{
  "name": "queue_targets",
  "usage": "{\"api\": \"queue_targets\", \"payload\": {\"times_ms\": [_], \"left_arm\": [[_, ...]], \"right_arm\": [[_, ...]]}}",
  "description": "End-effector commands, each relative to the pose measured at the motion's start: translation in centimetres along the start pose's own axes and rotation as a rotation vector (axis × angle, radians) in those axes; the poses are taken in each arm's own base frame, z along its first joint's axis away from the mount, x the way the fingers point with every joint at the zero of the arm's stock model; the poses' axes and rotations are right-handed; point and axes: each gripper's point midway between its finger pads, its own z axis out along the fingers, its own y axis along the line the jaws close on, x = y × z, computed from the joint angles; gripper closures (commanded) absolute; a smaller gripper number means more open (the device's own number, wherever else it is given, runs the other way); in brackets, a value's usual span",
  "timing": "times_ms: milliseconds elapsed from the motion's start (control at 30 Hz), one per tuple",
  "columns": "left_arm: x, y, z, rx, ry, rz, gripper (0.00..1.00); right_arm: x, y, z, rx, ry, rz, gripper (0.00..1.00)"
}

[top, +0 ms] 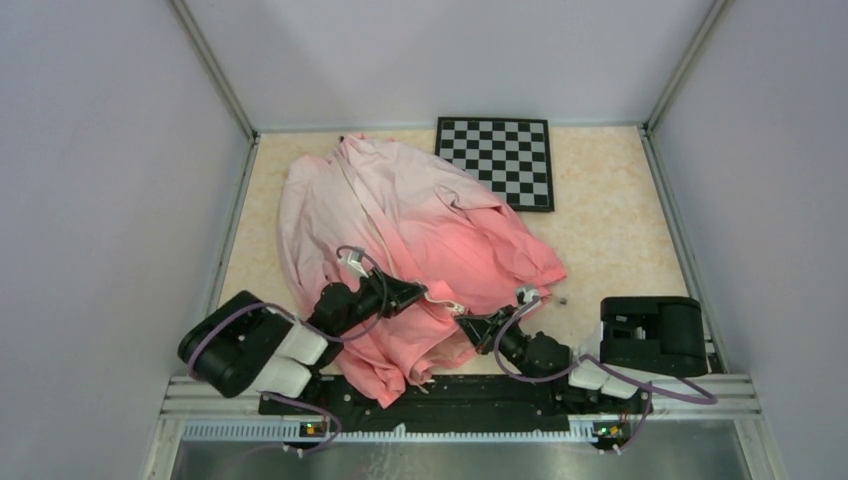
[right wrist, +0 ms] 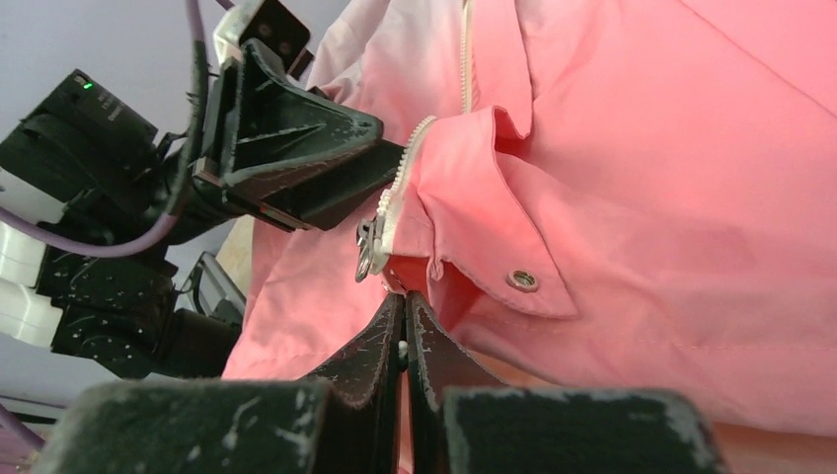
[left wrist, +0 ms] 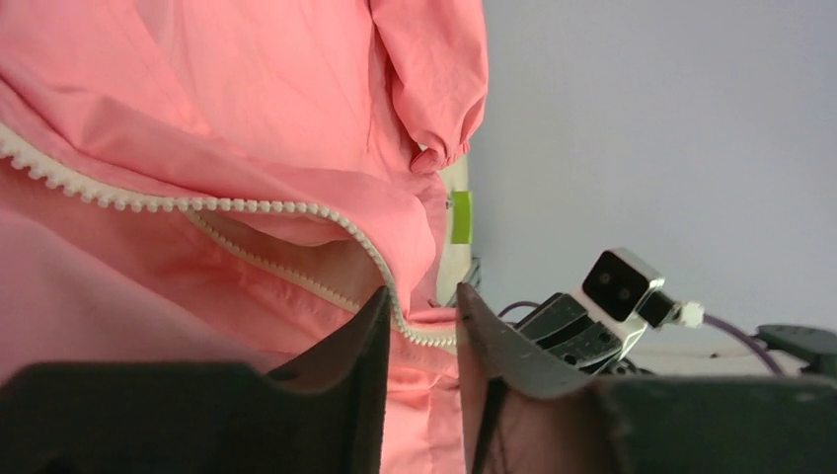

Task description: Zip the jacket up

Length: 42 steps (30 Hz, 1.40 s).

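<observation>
Two grippers meet at the near hem of the jacket (top: pixel 420 220), which lies crumpled on the table (top: pixel 610 240). Its far edge overlaps a checkerboard (top: pixel 500 160), and there is bare tabletop to the jacket's right. The left gripper (left wrist: pixel 419 296) has its jaws slightly apart, with the white zipper teeth (left wrist: pixel 247 205) crossing the gap. The right gripper (right wrist: pixel 405 296) is pressed together at the jacket's bottom corner; whether it nips fabric is unclear. Only the right wrist view shows the metal zipper pull (right wrist: pixel 368 245) and a snap (right wrist: pixel 522 280); from overhead both are too small to make out.
</observation>
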Motion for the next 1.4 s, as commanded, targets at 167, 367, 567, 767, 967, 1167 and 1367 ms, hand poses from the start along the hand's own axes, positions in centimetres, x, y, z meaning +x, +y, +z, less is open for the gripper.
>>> {"api": "queue_targets", "payload": {"times_ms": [167, 367, 567, 767, 967, 1167, 1367], "left_arm": [[-0.4, 0.7, -1.4, -0.099, -0.024, 0.093, 0.49], [-0.2, 0.8, -2.8, -0.161, 0.009, 0.246, 0.38], [-0.7, -1.8, -3.4, -0.088, -0.023, 0.261, 0.37], [0.6, -4.2, -2.3, 0.005, 0.067, 0.143, 0.34], [0.6, -4.3, -0.9, -0.049, 0.086, -0.085, 0.3], [0.0, -5.6, 0.5, -0.029, 0.084, -0.136, 0.29], [0.8, -4.4, 0.7, -0.069, 0.118, -0.226, 0.36]], "right_arm": [[-2.8, 0.6, -1.4, -0.065, -0.084, 0.071, 1.0], [-3.0, 0.6, -1.6, -0.065, -0.089, 0.096, 1.0], [-3.2, 0.6, -1.6, -0.057, -0.092, 0.106, 1.0], [-3.1, 0.4, -1.5, -0.048, -0.089, 0.106, 1.0], [-2.7, 0.2, -1.3, -0.032, -0.075, 0.098, 1.0], [-2.4, 0.0, -1.2, -0.02, -0.068, 0.097, 1.0], [-2.3, 0.0, -1.2, -0.015, -0.065, 0.103, 1.0]]}}
